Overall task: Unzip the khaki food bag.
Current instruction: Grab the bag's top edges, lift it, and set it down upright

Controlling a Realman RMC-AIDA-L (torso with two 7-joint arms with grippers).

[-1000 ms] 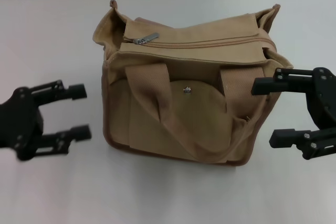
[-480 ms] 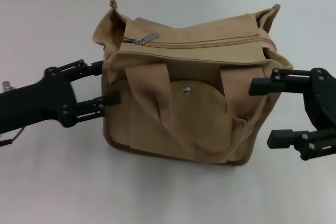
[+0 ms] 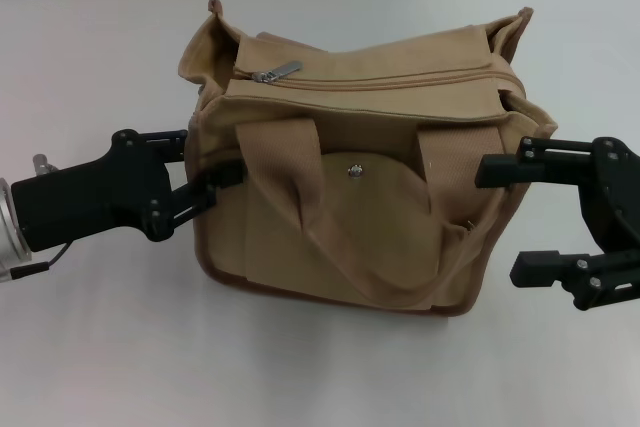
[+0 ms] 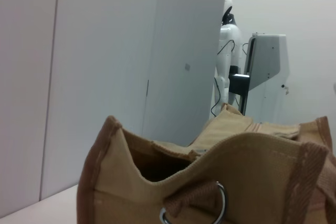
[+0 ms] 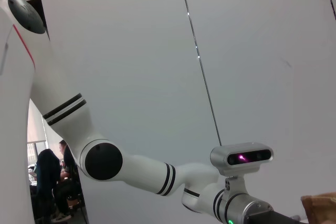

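Note:
The khaki food bag point(image 3: 355, 187) stands upright in the middle of the white table, its top zipper closed and the silver pull point(image 3: 277, 72) lying at the bag's left end. My left gripper point(image 3: 210, 157) is closing, its fingers against the bag's left end below the zipper line, holding nothing. In the left wrist view that end of the bag point(image 4: 210, 171) fills the lower part, with a metal ring point(image 4: 218, 208) on it. My right gripper point(image 3: 502, 220) is open at the bag's right side, the upper finger close to the canvas.
The white table point(image 3: 100, 347) runs to a grey wall at the back. The right wrist view shows my left arm point(image 5: 136, 174) and a corner of the bag point(image 5: 320, 205). Another robot point(image 4: 227, 51) stands far off in the room.
My left gripper has moved right from open table to the bag's left end. The right gripper has barely shifted. The bag and zipper pull have stayed in place.

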